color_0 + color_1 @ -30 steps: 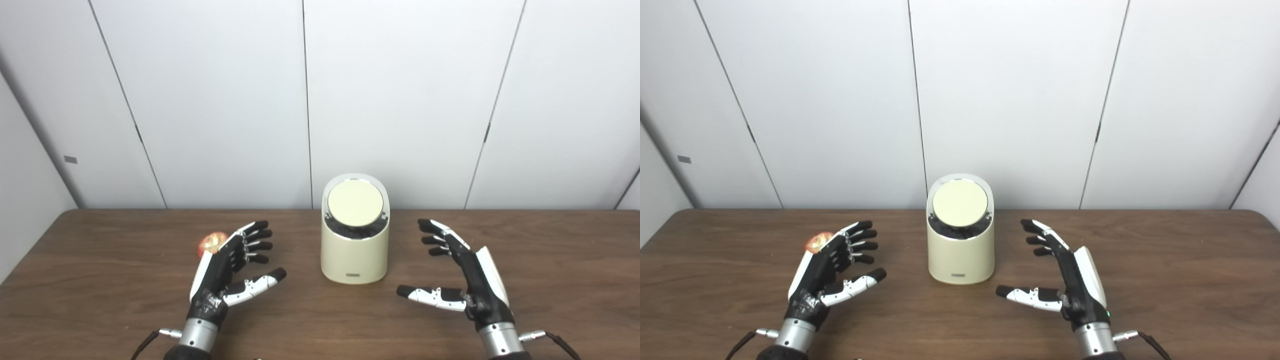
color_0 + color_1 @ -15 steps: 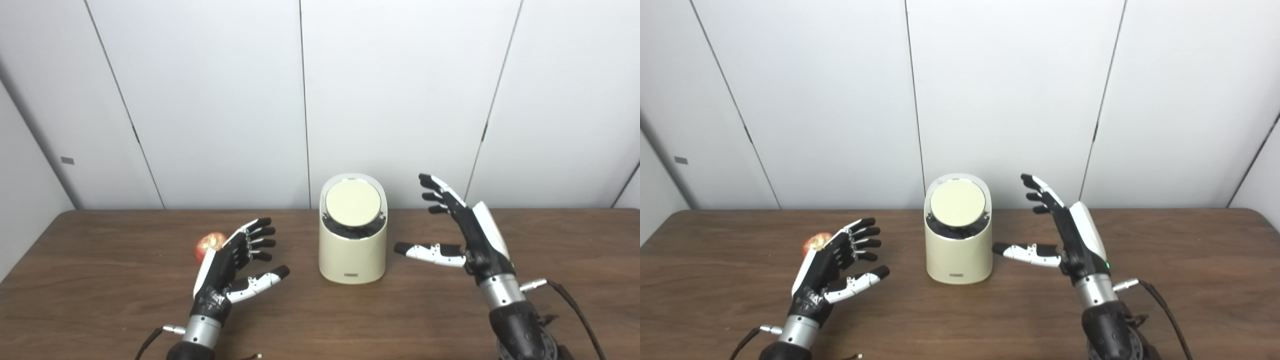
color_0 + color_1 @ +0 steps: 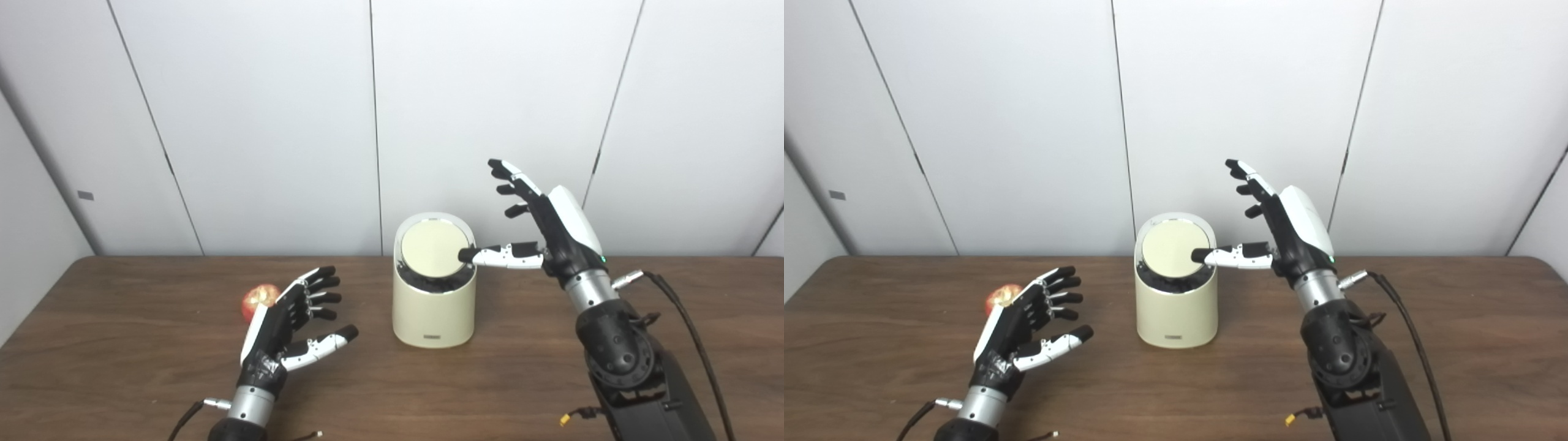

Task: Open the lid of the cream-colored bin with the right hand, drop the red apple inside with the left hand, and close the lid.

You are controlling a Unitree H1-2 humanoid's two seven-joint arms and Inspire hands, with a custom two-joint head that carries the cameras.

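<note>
The cream-colored bin (image 3: 434,312) stands at the middle of the brown table (image 3: 551,367), its round tilted lid (image 3: 430,249) down. My right hand (image 3: 545,229) is raised to the right of the bin's top, open, fingers spread upward; its thumb tip reaches the lid's right rim. The red apple (image 3: 258,298) lies on the table left of the bin, partly hidden behind my left hand (image 3: 288,321). That hand is open, palm turned right, just in front of and beside the apple, holding nothing.
White wall panels (image 3: 275,122) rise right behind the table's far edge. A cable (image 3: 686,324) trails from my right forearm. A thin wire end (image 3: 309,436) lies at the front edge by my left wrist.
My right hand rose higher above the table and moved left to the bin's top, its thumb now at the lid's rim. My left hand barely shifted.
</note>
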